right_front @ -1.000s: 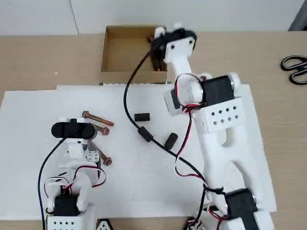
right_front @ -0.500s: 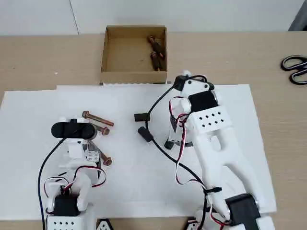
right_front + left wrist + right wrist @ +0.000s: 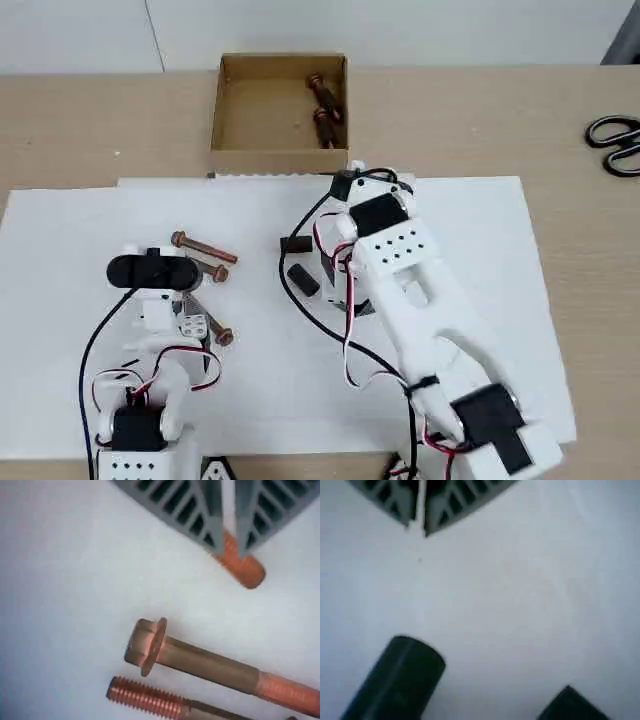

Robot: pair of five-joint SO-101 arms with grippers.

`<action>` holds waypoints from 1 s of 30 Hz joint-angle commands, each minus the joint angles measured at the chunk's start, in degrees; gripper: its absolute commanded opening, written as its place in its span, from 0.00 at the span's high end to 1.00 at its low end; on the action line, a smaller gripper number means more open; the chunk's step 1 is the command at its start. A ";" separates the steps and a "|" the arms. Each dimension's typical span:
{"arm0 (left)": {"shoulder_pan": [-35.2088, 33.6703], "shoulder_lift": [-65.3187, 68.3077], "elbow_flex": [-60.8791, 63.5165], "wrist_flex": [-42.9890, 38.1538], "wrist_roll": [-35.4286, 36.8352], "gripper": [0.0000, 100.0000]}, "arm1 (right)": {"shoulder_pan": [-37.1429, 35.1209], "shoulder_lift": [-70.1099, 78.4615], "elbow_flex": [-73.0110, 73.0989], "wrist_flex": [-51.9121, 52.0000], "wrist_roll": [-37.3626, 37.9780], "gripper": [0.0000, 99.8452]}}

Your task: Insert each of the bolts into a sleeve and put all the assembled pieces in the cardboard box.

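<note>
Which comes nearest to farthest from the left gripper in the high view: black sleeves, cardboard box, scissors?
1. Black sleeves, middle of the white sheet.
2. Cardboard box, beyond the sheet's far edge.
3. Scissors, table's far right edge.

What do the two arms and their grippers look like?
Both the left arm and the right arm are white plastic with black motors and red, white and black cables. The left gripper and right gripper have grey ribbed, pointed fingers.
</note>
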 commanded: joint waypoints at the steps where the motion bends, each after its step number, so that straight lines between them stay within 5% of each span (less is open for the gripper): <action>1: -0.44 -0.44 -0.40 -1.23 0.35 0.99 | -0.48 1.98 -4.22 -0.84 -0.44 0.99; 14: -0.44 -0.44 -0.40 -1.23 0.35 0.99 | -0.84 13.85 -15.38 1.54 -0.44 0.99; 22: -0.44 -0.44 -0.40 -1.23 0.35 0.99 | -0.84 10.77 -15.65 3.03 -0.62 0.82; 30: -0.44 -0.44 -0.40 -1.23 0.35 0.99 | -0.84 14.99 -15.56 2.51 -0.62 0.82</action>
